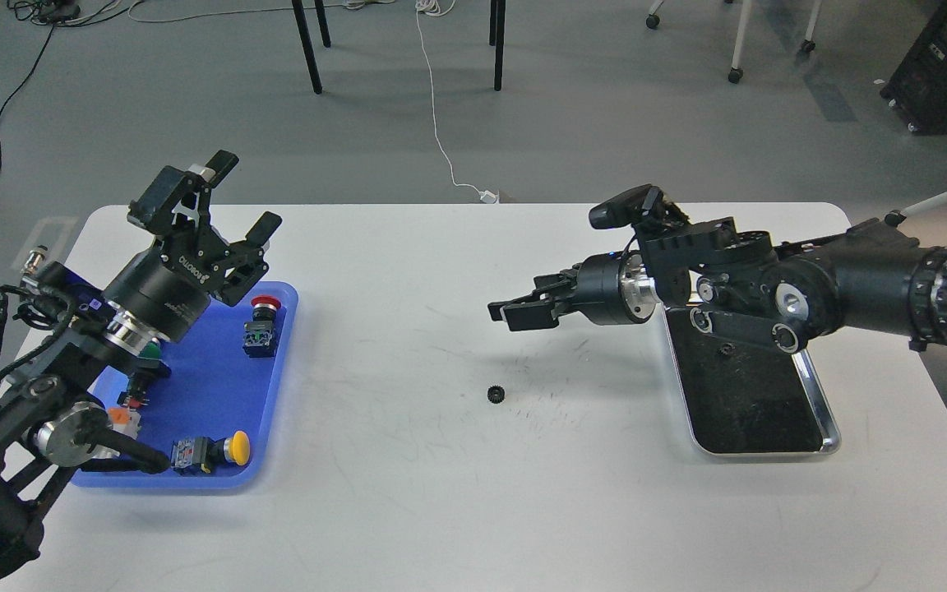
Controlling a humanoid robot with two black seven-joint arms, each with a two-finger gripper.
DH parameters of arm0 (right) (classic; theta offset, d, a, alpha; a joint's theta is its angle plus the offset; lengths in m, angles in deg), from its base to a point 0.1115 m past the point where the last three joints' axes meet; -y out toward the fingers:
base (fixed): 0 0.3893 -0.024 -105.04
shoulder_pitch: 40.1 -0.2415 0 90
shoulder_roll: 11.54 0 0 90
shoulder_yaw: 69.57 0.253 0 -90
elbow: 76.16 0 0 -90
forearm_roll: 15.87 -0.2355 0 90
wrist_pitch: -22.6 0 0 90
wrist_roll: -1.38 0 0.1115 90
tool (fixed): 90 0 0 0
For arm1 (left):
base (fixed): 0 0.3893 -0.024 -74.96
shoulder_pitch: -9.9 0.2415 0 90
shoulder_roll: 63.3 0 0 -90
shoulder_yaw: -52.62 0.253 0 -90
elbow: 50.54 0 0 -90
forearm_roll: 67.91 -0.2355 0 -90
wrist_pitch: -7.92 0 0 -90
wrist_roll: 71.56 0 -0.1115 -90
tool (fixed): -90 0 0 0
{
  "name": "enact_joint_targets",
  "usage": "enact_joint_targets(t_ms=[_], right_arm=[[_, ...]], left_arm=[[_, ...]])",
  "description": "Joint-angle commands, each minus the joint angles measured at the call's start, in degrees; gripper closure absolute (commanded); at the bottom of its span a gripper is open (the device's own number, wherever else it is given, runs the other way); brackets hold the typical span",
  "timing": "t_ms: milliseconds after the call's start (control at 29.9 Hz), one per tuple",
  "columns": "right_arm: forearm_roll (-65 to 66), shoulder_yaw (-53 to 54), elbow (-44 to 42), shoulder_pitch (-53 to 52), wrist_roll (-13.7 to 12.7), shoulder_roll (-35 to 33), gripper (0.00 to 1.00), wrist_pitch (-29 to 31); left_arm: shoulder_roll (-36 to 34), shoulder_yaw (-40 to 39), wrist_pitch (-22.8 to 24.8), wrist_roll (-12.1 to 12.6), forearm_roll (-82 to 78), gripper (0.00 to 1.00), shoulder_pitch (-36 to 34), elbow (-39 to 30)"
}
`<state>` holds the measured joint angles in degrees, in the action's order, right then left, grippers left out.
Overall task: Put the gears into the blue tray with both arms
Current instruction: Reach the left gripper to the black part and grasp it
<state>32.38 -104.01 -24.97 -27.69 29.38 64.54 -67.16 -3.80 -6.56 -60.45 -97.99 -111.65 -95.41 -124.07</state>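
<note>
Gears first: one gear lies alone on the white table just below centre frame, well apart from both trays, and we spot another tiny gear on the black lining of the silver tray at right, close under our right arm. Our right gripper reaches in from the right edge toward centre, hanging above and slightly right of the lone gear, fingers parted wide with a broad gap between them, nothing held. Over at left, the blue tray sits on the table with push-button switches inside: a red-capped one near its upper right corner, a yellow-capped one near its lower edge, and a green-capped one partly hidden by our left arm. Our left gripper is raised over the tray's upper end, fingers spread wide and empty. We see no gear inside the blue tray from here.
</note>
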Motion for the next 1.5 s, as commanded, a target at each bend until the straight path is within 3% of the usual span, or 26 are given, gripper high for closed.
enact_joint_targets(t_ms=[0,167,301,434,534,634,868,1002,1169,1469], right_arm=[[-8.6,11.4,0.3,6.9,0.0,-5.5,0.03,-0.2],[-18.4,35.6,1.0,23.5,0.0,-7.8,0.03,-0.6],[-22.0,54.3,2.5,35.5,0.0,-8.9,0.02,0.7],[-33.5,62.3,5.1,42.8,0.0,-12.1,0.02,8.6],[-38.1,64.4,5.6,45.7,0.0,-16.5,0.02,15.3],[-38.4,65.6,5.6,48.5,0.0,-18.8,0.02,18.3],[-38.9,68.2,5.4,51.2,0.0,-21.9,0.02,18.6],[-38.9,68.4,5.6,51.7,0.0,-22.0,0.02,18.4],[-38.9,69.0,5.7,51.8,0.0,-22.5,0.02,18.4],[-38.9,69.2,5.7,51.7,0.0,-22.5,0.02,18.3]], left_arm=[[-1.4,0.2,0.2,-1.6,-8.7,0.02,-1.3,-1.7],[-1.1,3.3,0.0,-1.6,-21.7,0.02,-3.7,-5.6],[-0.9,12.1,0.0,-1.6,-35.4,0.02,-9.6,-6.1],[1.6,22.9,-0.4,-1.6,-52.7,0.02,-18.0,-5.3],[5.3,28.7,-0.8,-1.6,-64.8,0.02,-23.8,-2.2],[9.0,33.9,-1.5,-1.6,-74.6,0.02,-28.7,3.0],[20.6,46.4,-10.7,-1.6,-81.3,0.04,-35.8,16.8],[24.4,47.7,-11.5,-1.6,-81.3,0.06,-36.9,23.2],[24.1,52.0,-11.5,-1.6,-81.3,0.16,-37.6,24.7],[22.9,52.8,-11.4,-1.6,-81.3,0.34,-36.4,25.3]])
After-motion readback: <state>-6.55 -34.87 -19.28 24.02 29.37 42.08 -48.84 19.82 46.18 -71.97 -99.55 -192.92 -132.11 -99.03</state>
